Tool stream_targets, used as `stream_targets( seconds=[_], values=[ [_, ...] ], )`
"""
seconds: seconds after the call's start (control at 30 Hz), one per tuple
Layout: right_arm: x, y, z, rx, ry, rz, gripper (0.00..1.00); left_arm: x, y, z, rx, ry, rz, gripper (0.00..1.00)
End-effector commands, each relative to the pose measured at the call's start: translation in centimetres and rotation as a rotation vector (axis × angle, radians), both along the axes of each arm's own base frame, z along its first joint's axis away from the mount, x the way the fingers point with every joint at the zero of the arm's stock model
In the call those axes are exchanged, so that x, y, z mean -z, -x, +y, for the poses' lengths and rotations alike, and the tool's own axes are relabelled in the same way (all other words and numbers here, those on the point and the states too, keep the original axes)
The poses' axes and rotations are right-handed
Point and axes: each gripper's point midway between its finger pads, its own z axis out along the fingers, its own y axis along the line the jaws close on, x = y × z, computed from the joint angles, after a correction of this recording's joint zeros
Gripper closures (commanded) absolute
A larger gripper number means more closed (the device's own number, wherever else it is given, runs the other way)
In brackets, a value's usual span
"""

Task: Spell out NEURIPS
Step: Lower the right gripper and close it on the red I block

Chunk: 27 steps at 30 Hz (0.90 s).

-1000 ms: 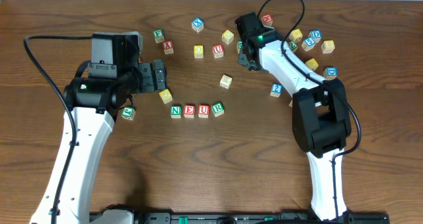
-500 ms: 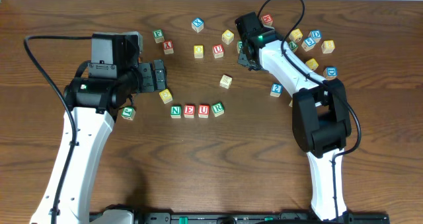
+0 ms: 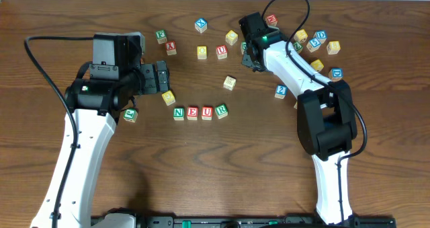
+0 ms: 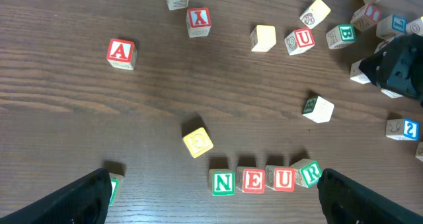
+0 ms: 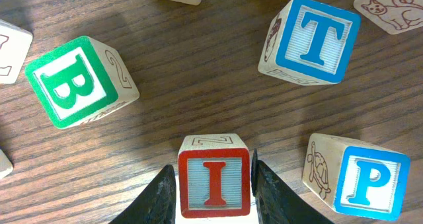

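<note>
Overhead view, progress entry.

- Worktop [image 3: 215, 174]: brown wood, with loose cubes strewn along the far side.
- Left pincer [image 3: 161, 77]: fingers wide apart and empty, just left of the row.
- Right pincer [image 3: 250, 58]: in the far right cluster, partly open around the red I cube [image 5: 214, 182], which seems not yet lifted.
- Placed, four of seven: green N [image 3: 179, 113], red E [image 3: 193, 113], red U [image 3: 207, 112], green R [image 3: 221, 111]. They lie in a line near centre, with the R slightly askew.
- Outstanding: I; blue P [image 5: 367, 181], just right of it; and S, not surely identified.
</note>
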Motion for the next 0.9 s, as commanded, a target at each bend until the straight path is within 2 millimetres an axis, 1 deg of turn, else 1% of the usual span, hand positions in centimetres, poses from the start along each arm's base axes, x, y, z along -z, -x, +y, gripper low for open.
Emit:
stream_targets(
  seconds=[0.0, 0.87],
  values=[
    [0.37, -0.15, -0.07, -0.001, 0.03, -0.003, 0.67, -1.25, -0.25, -0.07, 0.006, 0.004, -0.033, 0.02],
    [1.14, -0.02, -0.15, -0.001, 0.038, 0.011, 0.68, -1.25, -0.24, -0.07, 0.006, 0.004, -0.033, 0.02]
  ],
)
